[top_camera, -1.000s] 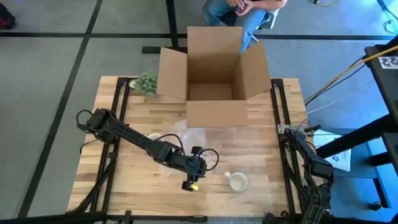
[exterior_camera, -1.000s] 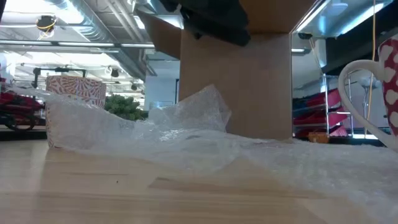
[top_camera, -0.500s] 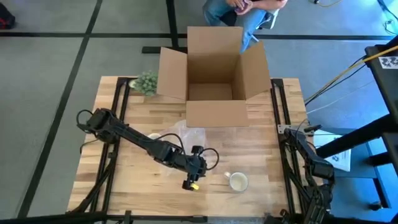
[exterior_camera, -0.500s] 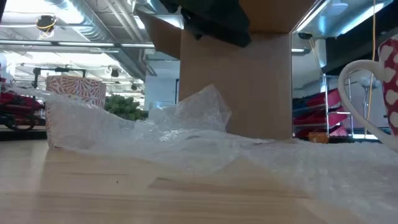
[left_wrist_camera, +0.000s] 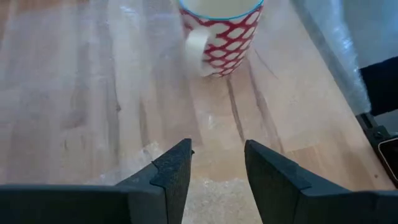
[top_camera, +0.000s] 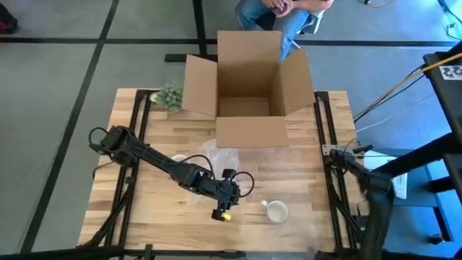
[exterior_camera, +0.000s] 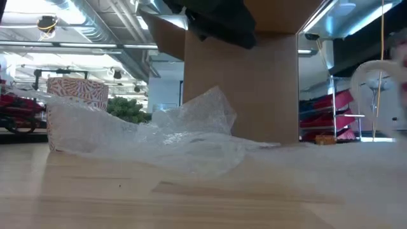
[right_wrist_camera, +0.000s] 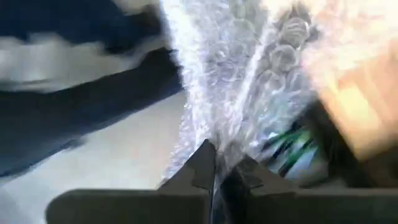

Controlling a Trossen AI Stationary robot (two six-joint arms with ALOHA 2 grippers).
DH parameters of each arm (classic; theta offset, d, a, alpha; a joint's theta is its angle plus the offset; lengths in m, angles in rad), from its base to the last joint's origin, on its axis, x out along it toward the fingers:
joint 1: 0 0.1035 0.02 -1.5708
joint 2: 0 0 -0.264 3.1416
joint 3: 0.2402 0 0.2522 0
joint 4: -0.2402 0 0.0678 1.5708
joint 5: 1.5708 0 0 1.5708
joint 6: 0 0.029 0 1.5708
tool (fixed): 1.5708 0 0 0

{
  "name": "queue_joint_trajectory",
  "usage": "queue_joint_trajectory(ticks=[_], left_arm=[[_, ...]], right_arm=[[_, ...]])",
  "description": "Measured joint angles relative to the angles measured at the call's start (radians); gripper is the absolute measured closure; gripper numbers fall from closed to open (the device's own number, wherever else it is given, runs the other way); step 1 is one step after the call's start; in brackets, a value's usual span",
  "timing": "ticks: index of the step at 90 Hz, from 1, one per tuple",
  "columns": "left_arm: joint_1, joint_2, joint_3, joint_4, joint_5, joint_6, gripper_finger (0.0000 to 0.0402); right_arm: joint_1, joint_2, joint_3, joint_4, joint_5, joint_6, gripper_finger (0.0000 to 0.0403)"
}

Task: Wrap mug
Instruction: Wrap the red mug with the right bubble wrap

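Wooden table (top_camera: 159, 130) standing on grey floor, seen from above; open box (top_camera: 245, 94) sitting at the far edge, a small green plant (top_camera: 170, 94) just beside the box's left flap; a person (top_camera: 278, 14) sitting beyond the box

Left arm lying across the table from the left edge toward the middle; left gripper (top_camera: 229, 193) hanging low over the table near the front, fingers (left_wrist_camera: 174, 171) parted with bare wood showing between them, grasping nothing

Mug (top_camera: 276, 211) standing upright on the table just right of the left gripper, apart from it; in the left wrist view the mug (left_wrist_camera: 219, 34) is showing a red-and-white pattern with its pale handle facing the gripper, well ahead of the fingertips

Bubble wrap (top_camera: 209, 155) lying crumpled on the table between the box and the left gripper; in the low view the wrap (exterior_camera: 184, 137) is spreading across the middle, with a red-patterned cup (exterior_camera: 77, 95) standing behind its left end and the box (exterior_camera: 241, 89) rising behind it

Right arm sitting off the table's right edge; right gripper (right_wrist_camera: 219, 171) showing its fingers pinched together on a sheet of bubble wrap (right_wrist_camera: 236, 74), clenched on it; the background is appearing smeared in the right wrist view
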Motion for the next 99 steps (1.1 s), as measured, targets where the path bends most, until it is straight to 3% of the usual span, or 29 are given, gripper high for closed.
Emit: queue_joint_trajectory(ticks=[10,44,70,88,99], left_arm=[[0.006,0.000,0.000,0.000,0.000,0.003,0.0267],[0.006,0.000,0.000,-0.004,-0.004,0.015,0.0267],[0.006,0.000,0.000,-0.007,-0.004,0.014,0.0267],[0.006,0.000,0.000,-0.003,-0.004,0.009,0.0267],[0.006,0.000,0.000,-0.003,-0.004,0.009,0.0267]], right_arm=[[-0.012,0.035,-0.025,-0.056,0.002,0.001,0.0401],[-0.056,0.000,-0.011,0.038,0.121,-0.073,0.0403],[-0.085,-0.030,-0.016,0.109,0.441,-0.229,0.0403],[-0.090,-0.064,-0.017,-0.018,0.700,-0.216,0.0403],[-0.111,-0.067,-0.017,-0.126,0.767,-0.162,0.0403]])
